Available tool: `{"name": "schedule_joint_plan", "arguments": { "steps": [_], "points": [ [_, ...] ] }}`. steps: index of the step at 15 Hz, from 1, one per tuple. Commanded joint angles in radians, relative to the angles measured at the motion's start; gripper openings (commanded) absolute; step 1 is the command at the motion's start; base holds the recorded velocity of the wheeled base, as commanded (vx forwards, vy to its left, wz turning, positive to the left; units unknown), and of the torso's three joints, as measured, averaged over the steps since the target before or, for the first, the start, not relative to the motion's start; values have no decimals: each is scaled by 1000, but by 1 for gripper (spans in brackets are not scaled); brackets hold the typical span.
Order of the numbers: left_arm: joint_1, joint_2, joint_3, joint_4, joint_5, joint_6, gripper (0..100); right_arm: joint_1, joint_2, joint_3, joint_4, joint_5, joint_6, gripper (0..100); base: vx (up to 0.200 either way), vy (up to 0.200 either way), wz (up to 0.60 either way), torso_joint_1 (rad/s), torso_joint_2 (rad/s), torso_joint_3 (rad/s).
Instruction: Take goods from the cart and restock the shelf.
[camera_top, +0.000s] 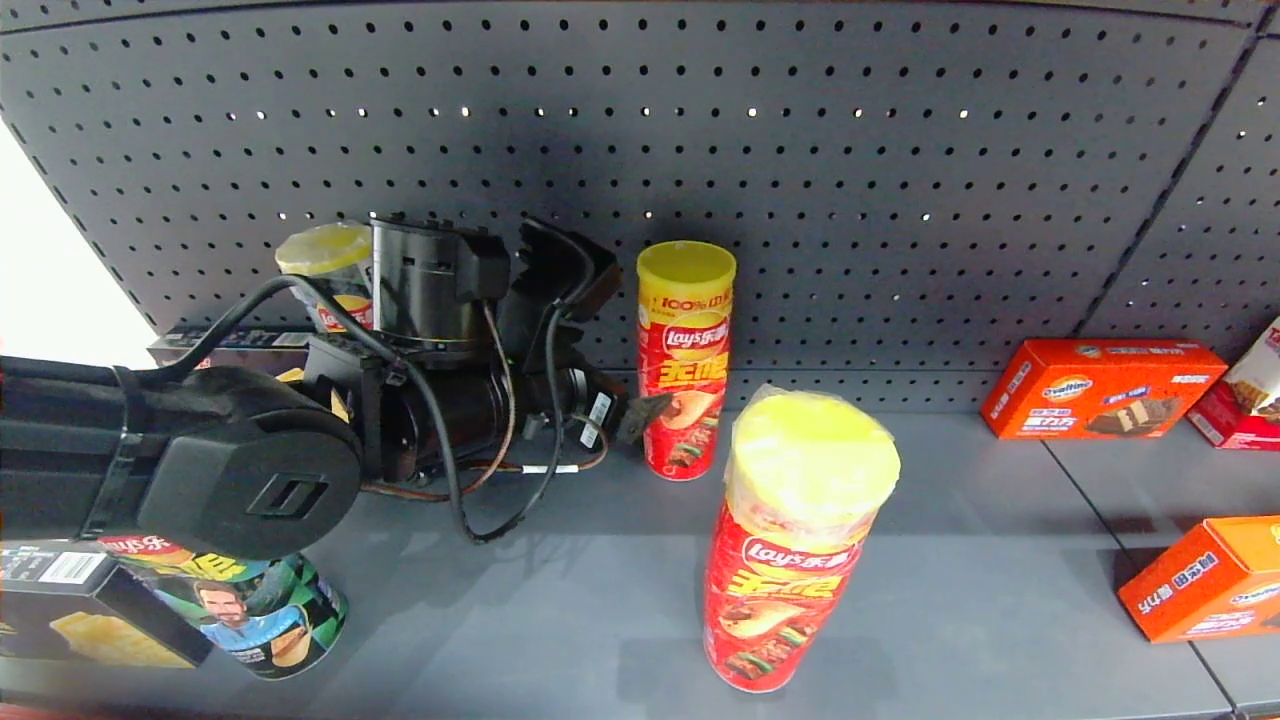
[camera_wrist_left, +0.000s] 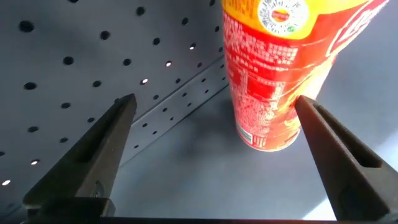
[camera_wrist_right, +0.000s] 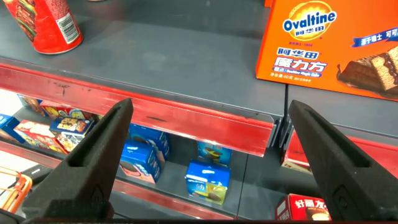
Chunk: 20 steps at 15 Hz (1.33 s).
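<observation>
Nearest the robot, the right pincer (camera_wrist_right: 211, 107) hangs spread and empty just outside the shelf's red front rail (camera_wrist_right: 186, 118). An orange box (camera_wrist_right: 336, 46) stands on the shelf edge beyond it.

On the shelf (camera_top: 560, 600), the front chip can (camera_top: 790, 560) stands upright at about 6 o'clock, with crinkled film around its yellow lid. At 8 o'clock lie a green can (camera_top: 260, 610) and a black box (camera_top: 60, 600). Another orange carton (camera_top: 1200, 580) sits well apart at 4 o'clock.

Farther in, at about 11 o'clock from the front can, the rear chip can (camera_top: 685, 370) stands upright near the back of the shelf. The left pincer (camera_wrist_left: 216, 102) is spread and holds nothing. One of its fingers is just beside this can's lower body, and contact cannot be judged. A third can (camera_top: 325, 260) stands behind the left arm at 10 o'clock. A flat orange box (camera_top: 1100, 385) rests at 2 o'clock, and the pegboard (camera_top: 800, 150) closes the back.

The cans are probably light cardboard tubes. Their walls are stiff enough to hold but would dent under a hard squeeze. The glossy printed skin may slip. Being tall and narrow, they would tip from a sideways nudge. The best hold looks to be across the mid-body, below the lid, since the plastic cap could pop off.
</observation>
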Motion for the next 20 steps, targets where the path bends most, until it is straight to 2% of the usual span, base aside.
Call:
{"name": "schedule_joint_plan", "arguments": {
  "steps": [1, 7, 9, 14, 18, 20],
  "points": [
    [1, 0, 0, 1, 3, 0, 100, 0, 1, 0, 0, 0, -1, 100, 0, 0, 0, 0, 0, 0],
    [1, -3, 10, 1, 11, -3, 100, 0, 1, 0, 0, 0, -1, 100, 0, 0, 0, 0, 0, 0],
    [-2, -15, 33, -4, -18, -9, 100, 0, 1, 0, 0, 0, -1, 100, 0, 0, 0, 0, 0, 0],
    [4, -52, 83, -7, -47, -11, 100, 0, 1, 0, 0, 0, -1, 100, 0, 0, 0, 0, 0, 0],
    [32, -52, 92, 4, -15, -3, 100, 0, 1, 0, 0, 0, -1, 100, 0, 0, 0, 0, 0, 0],
    [39, -49, 91, 9, 26, -2, 100, 0, 1, 0, 0, 0, -1, 100, 0, 0, 0, 0, 0, 0]
  ]
}}
